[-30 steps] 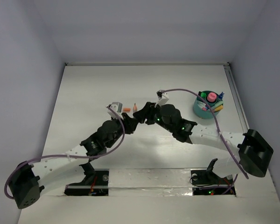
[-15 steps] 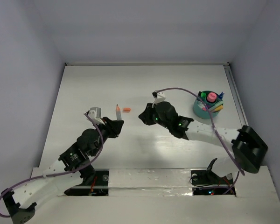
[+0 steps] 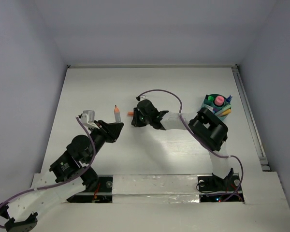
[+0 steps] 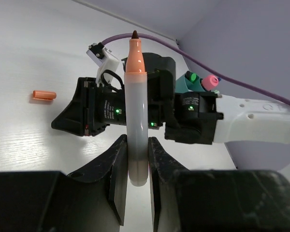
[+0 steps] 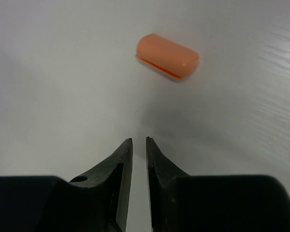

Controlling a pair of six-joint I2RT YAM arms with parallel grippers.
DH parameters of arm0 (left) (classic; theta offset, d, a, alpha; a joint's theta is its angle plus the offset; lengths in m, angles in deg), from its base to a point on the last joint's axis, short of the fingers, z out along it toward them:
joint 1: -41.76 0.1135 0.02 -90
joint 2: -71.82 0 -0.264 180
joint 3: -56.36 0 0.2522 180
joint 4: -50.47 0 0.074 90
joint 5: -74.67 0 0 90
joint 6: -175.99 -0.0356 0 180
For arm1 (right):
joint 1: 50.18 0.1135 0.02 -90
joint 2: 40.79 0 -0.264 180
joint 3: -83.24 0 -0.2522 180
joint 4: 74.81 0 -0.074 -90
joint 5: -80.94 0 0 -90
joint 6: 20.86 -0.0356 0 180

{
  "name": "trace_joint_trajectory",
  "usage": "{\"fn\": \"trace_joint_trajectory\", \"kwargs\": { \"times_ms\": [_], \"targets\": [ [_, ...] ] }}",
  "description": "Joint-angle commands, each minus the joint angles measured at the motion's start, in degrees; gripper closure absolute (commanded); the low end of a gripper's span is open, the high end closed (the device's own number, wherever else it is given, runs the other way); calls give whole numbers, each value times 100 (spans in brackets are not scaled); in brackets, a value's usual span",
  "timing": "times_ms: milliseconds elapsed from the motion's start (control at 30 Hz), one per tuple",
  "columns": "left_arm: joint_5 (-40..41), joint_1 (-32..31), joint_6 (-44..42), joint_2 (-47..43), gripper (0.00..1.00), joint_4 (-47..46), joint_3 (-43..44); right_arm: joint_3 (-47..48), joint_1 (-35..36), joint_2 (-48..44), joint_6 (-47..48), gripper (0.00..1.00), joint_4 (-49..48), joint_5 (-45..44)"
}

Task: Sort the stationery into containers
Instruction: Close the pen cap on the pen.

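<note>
White table (image 3: 183,82), both arms reaching in over its middle; round teal tub (image 3: 207,104) at the far right, partly hidden behind the right arm's elbow, with a pink-capped tube and some markers standing in it; well apart from the work in hand. Left gripper (image 4: 137,150) pinches an uncapped marker (image 4: 135,121) by its butt end; pale barrel, orange collar and dark nib pointing up and away from the fingers; from above it stands left of centre (image 3: 117,114). Right gripper (image 5: 136,145) has its fingers drawn nearly together, only a slit between them, nothing held. Loose orange cap (image 5: 167,56) lies flat on the table just ahead of those fingertips and a little to their right, not touching. Its long axis runs across the line of the fingers, roughly along the direction they close. From above the cap (image 3: 130,114) sits between the two grippers, the right one plainly nearer. Judgement: the right is the one to take it, but it must spread first, then either span the cap end to end or turn the wrist to take it across its width.
</note>
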State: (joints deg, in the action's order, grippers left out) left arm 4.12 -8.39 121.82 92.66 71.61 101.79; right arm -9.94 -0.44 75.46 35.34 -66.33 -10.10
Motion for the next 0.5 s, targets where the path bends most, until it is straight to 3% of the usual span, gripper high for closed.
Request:
{"fn": "trace_joint_trajectory", "kwargs": {
  "times_ms": [0, 367, 467],
  "targets": [
    [-98, 5, -129, -141, 100, -26, 235, 341, -200, 196, -100, 76, -17, 33],
    [-55, 5, -191, -168, 100, -35, 165, 1008, -526, 838, -276, 65, -386, 394],
    [-63, 5, -191, -151, 100, -43, 156, 1149, -640, 891, -294, 58, -536, 561]
  ]
}}
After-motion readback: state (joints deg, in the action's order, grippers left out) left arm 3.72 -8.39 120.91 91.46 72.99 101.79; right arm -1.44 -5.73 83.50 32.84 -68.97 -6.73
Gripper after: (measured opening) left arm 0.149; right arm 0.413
